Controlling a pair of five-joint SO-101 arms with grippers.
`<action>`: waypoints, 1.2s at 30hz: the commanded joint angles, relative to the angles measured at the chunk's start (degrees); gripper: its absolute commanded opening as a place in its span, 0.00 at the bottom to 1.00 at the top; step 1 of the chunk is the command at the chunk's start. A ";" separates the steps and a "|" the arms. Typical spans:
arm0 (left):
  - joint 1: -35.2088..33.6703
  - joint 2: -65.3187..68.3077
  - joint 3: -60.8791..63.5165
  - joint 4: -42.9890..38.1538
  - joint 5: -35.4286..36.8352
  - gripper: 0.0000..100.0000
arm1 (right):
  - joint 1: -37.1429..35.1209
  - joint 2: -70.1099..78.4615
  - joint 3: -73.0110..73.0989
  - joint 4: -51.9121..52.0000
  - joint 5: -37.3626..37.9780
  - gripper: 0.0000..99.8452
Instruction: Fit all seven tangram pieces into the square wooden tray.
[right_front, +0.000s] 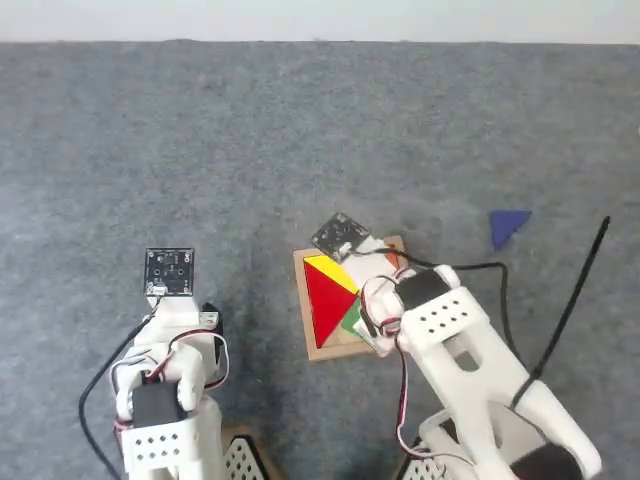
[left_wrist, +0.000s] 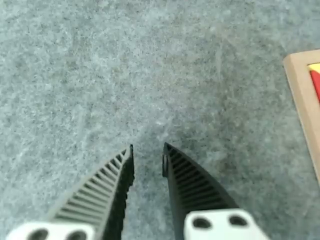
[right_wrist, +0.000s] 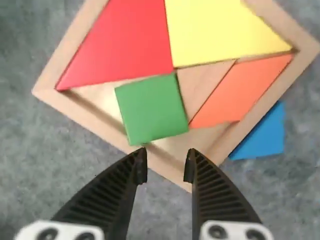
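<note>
The square wooden tray (right_wrist: 60, 65) holds a red triangle (right_wrist: 125, 45), a yellow triangle (right_wrist: 220, 30) and an orange parallelogram (right_wrist: 240, 90). A green square (right_wrist: 152, 107) lies askew on the bare floor of the tray, one corner near the rim. My right gripper (right_wrist: 165, 162) hovers open just outside that rim, nothing between its fingers. A blue piece (right_wrist: 260, 137) lies on the carpet against the tray's outer edge. In the high view the right arm (right_front: 440, 320) covers much of the tray (right_front: 306, 305), and a blue triangle (right_front: 508, 225) sits far to the right. My left gripper (left_wrist: 148, 150) is slightly open over bare carpet.
Grey carpet covers the whole table. The tray's rim (left_wrist: 300, 95) shows off to one side of the left gripper. The left arm (right_front: 165, 370) stands at the front left, well apart from the tray. A black cable (right_front: 575, 300) runs beside the right arm.
</note>
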 joint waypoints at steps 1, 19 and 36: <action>-0.26 -1.14 -0.75 0.18 -0.09 0.09 | -2.33 -2.07 0.18 -2.42 0.35 0.13; -0.26 -1.14 -0.75 0.18 -0.09 0.09 | -3.30 12.97 -3.87 -10.68 -1.93 0.13; -0.26 -1.14 -0.75 0.18 -0.09 0.09 | 0.75 -20.18 7.74 -6.64 -2.02 0.14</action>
